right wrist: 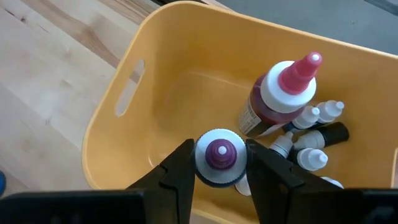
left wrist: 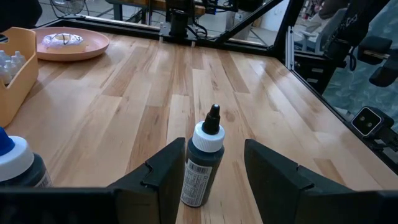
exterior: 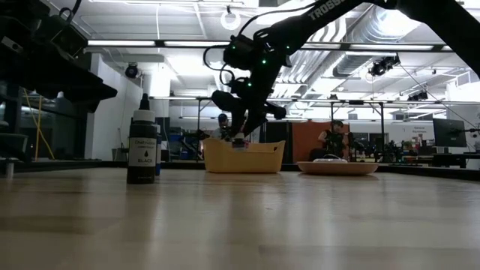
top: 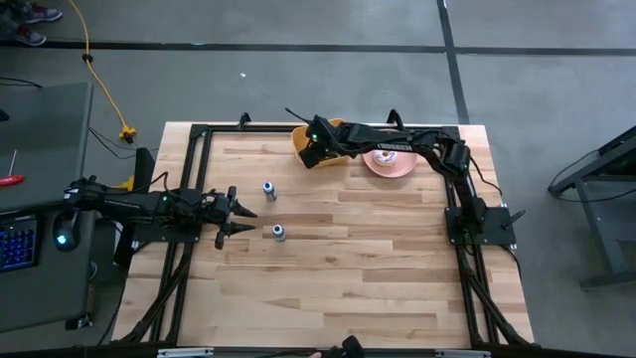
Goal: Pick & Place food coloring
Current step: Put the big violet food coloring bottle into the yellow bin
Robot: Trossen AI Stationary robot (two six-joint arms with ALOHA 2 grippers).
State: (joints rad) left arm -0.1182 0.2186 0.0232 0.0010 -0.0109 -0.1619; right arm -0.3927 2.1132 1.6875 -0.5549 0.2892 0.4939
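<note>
- Right wrist view, nearest the lens: purple-tipped bottle (right wrist: 219, 155) with a white collar sits between the right gripper (right wrist: 219, 163) fingers, both fingers pressed against its cap; gripper is holding it.
- Same view: bottle is held over the open yellow bin (right wrist: 155, 93). In the bin, centre right of frame: a larger red-capped bottle (right wrist: 280, 96) leaning, with a cluster of small white-capped bottles (right wrist: 314, 134) beside it.
- High view: right gripper (top: 316, 147) is at upper centre of frame, over the yellow bin (top: 300, 134); pink plate (top: 390, 162) lies just right of the bin.
- Low view: right gripper (exterior: 238, 135) hangs above the bin (exterior: 244, 157) at frame centre; plate (exterior: 337, 168) to its right.
- Left wrist view: black-capped bottle (left wrist: 204, 165) stands upright on the wooden table (left wrist: 186, 93) between the spread fingers of the left gripper (left wrist: 214, 177), fingers clear of it; jaws part open.
- Same view, lower left corner: blue-capped bottle (left wrist: 18, 165), partly cut off.
- High view: left gripper (top: 243, 219) at centre left of frame; two bottles on the table, one just at its tips (top: 278, 232), one above it (top: 268, 189).
- Low view: black bottle labelled BLACK (exterior: 142, 142) stands upright at left.
</note>
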